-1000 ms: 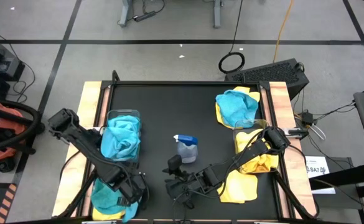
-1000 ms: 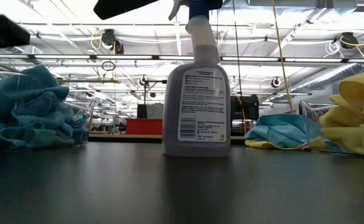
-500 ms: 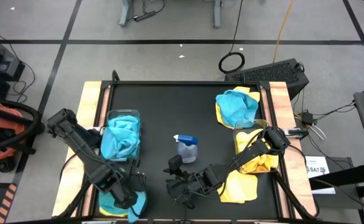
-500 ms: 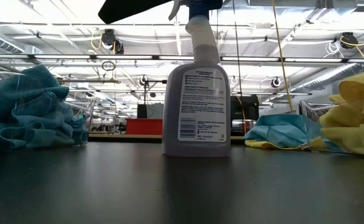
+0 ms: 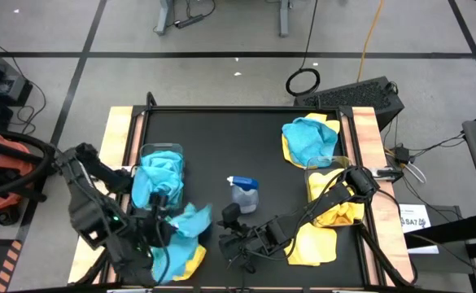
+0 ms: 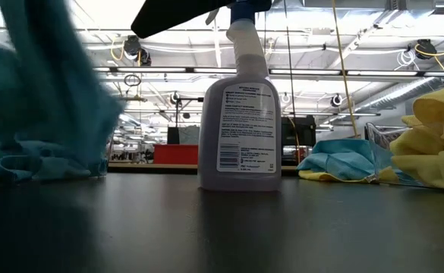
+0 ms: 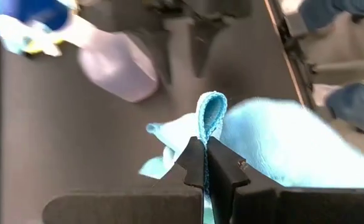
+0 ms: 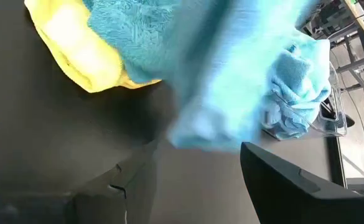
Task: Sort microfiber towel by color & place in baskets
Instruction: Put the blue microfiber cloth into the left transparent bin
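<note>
Pick-up step: left gripper clamped on a teal towel at lower left, next carrying it up to the teal-filled basket; right gripper idle, jaws apart.

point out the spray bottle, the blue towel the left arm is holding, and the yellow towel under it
spray bottle (image 6: 238, 114), low view, on its label.
blue towel (image 7: 211, 112), left wrist view, on the pinched fold above the fingers.
yellow towel (image 5: 194, 260), high view, on its exposed edge.

We see the teal towel only as a blur, cut off at the low view's left edge. The left basket lies mostly hidden under teal cloths.
</note>
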